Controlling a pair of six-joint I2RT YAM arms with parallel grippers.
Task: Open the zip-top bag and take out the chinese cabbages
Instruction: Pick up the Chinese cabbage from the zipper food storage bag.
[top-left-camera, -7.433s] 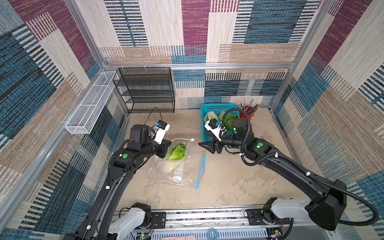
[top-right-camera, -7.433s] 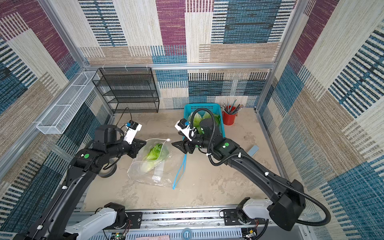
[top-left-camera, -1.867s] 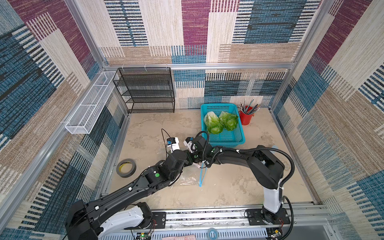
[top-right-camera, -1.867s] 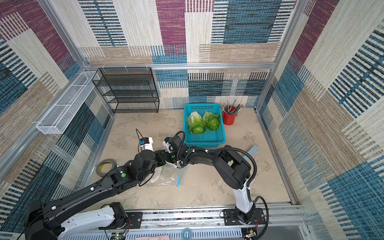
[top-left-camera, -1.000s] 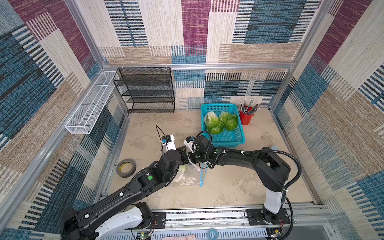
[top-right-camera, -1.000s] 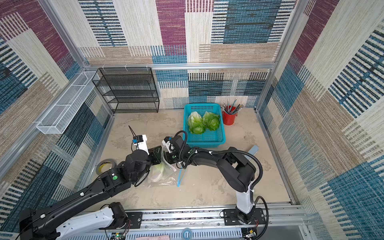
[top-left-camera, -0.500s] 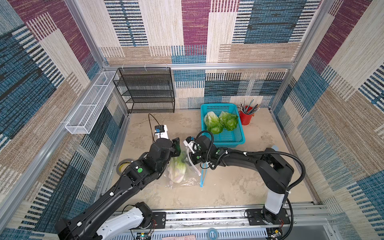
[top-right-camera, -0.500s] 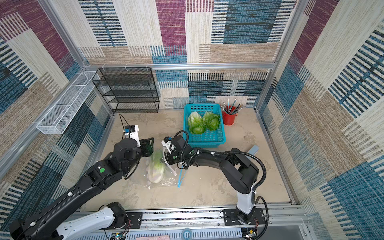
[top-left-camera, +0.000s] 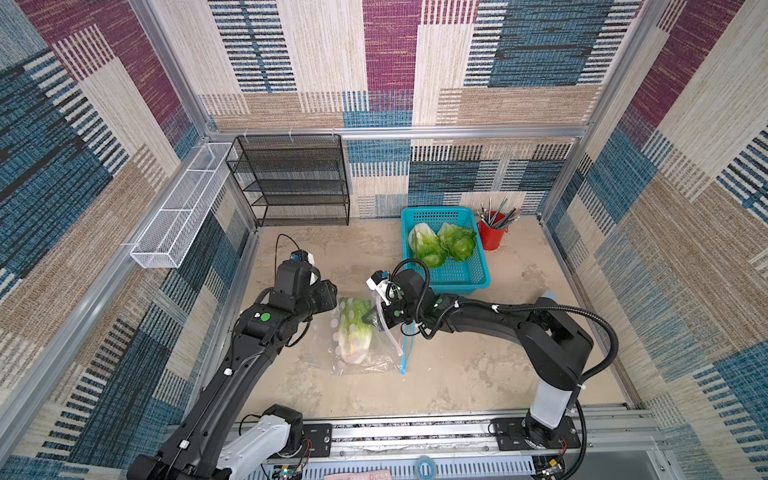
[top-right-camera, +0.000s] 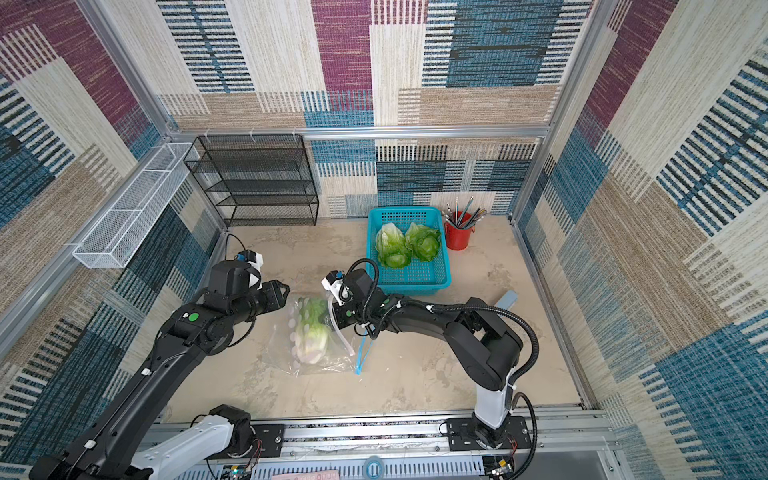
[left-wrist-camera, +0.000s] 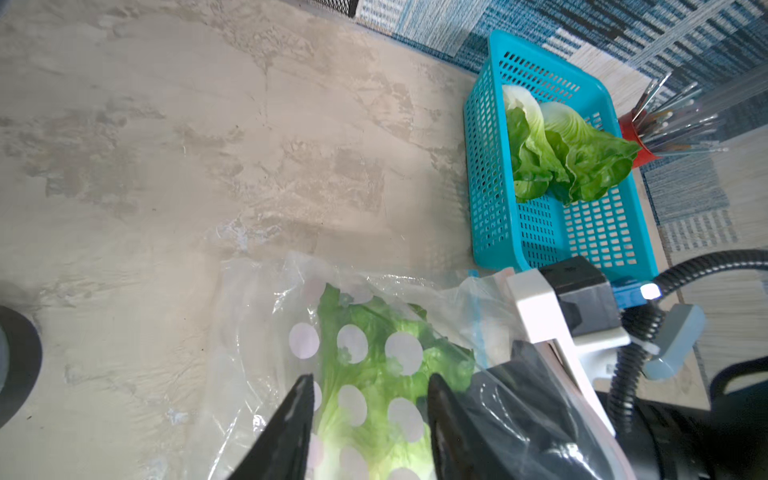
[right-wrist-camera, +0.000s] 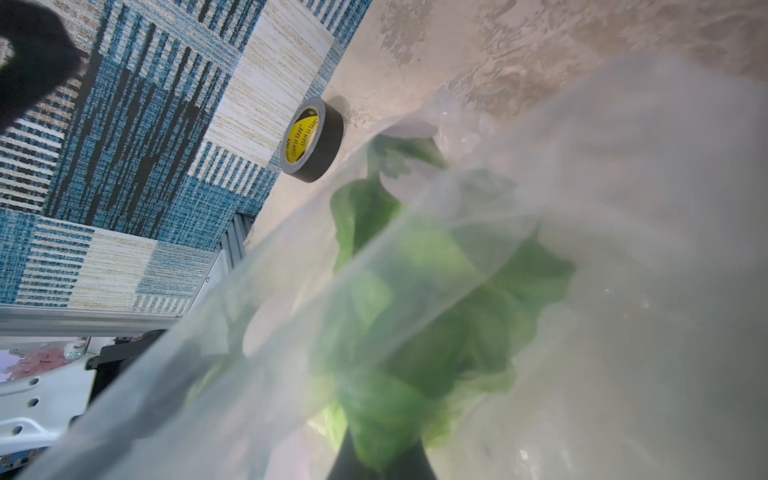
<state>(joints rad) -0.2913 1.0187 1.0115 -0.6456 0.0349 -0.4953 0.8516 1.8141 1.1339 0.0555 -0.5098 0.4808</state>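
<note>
Your table (top-left-camera: 457, 374) is a mottled beige slab. At its far edge, on the left, stands a black mesh rack (top-left-camera: 291, 183), and a white wire tray (top-left-camera: 178, 208) hangs on the left wall beside it. The blue basket (top-left-camera: 457, 274) sits at the far side, right of centre. The clear bag (top-left-camera: 374, 357), printed with pale dots, lies mid-table near the basket, its blue zip edge on the right arm's side.

Two cabbages (top-left-camera: 424, 247) lie touching in the basket's far half. The third cabbage (top-left-camera: 353, 332) is inside the bag, green tips toward the far side and white base toward the arms' bases.

Your left claw (left-wrist-camera: 368, 382) hovers at the bag's far left corner with its fingers apart and nothing between them. Your right claw (top-left-camera: 370, 320) is pinched together on the bag at its mouth and holds that side lifted. Film drapes over it, and you cannot tell whether a leaf is caught too.

A red cup (top-left-camera: 492, 237) of pencils stands just beside the basket's far right corner. A tape roll (right-wrist-camera: 313, 141) sits near the left wall.
</note>
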